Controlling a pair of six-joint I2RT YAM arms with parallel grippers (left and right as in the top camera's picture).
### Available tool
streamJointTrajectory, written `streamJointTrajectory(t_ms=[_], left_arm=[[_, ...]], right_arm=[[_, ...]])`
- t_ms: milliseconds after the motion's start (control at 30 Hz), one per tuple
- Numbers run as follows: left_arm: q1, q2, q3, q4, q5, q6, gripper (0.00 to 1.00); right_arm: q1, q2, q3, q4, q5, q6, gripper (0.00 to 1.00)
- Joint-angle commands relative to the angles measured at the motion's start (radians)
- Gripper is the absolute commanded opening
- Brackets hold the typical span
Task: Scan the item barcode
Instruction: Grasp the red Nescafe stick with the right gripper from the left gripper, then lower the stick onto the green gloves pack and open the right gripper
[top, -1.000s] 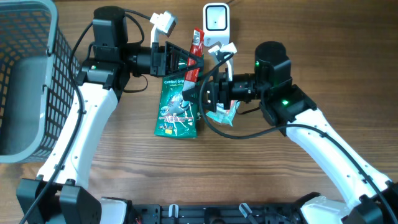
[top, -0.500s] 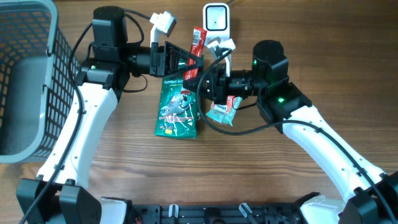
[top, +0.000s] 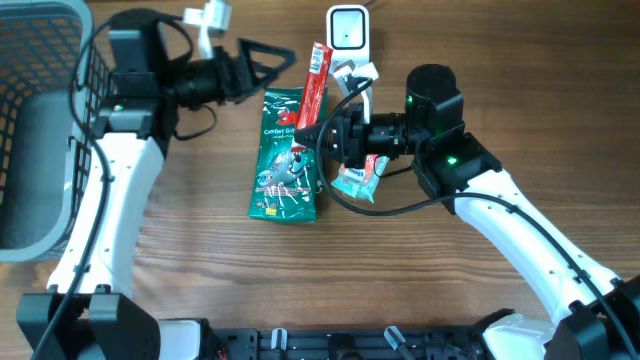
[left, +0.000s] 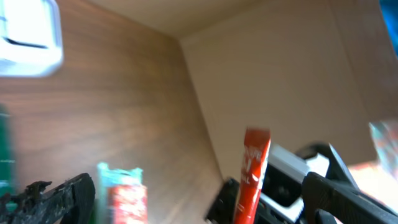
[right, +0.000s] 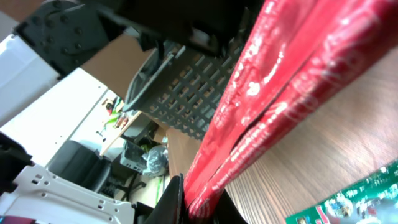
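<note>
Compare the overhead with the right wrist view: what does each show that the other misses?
Only overhead: the white scanner, the small teal packet, and the left gripper, open and holding nothing. Only right wrist: a close look at the right gripper pinched shut on the end of the red stick packet. Both: that stick packet, the green packet and the grey basket.

The right fingers (right: 172, 200) hide 1 end of the red stick (top: 317, 75), and the left wrist view is blurred.
</note>
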Motion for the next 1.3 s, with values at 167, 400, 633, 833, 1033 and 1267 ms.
streamJointTrajectory(t_ms=[167, 400, 633, 833, 1033, 1267], left_arm=[[0.134, -0.013, 0.008, -0.22, -0.345, 0.137, 1.0], [0.11, -0.013, 0.008, -0.43, -0.615, 0.269, 1.0], [0.081, -0.009, 0.003, -0.529, -0.805, 0.314, 1.0], [0.074, -0.007, -0.039, -0.52, -0.867, 0.313, 1.0], [0.074, -0.006, -0.111, -0.463, -0.867, 0.313, 1.0], [0.072, -0.005, -0.119, -0.457, -0.866, 0.313, 1.0]], right_arm=[[0.102, 0.029, -0.004, -0.161, 0.32, -0.035, 0.04], [0.277, 0.164, -0.004, -0.177, 0.607, -0.053, 0.05], [0.325, 0.291, -0.004, -0.138, 0.689, -0.052, 0.04], [0.33, 0.315, -0.004, -0.134, 0.689, -0.05, 0.14], [0.331, 0.315, -0.004, -0.135, 0.688, -0.051, 0.5], [0.33, 0.301, 0.025, -0.16, 0.678, -0.051, 0.62]])
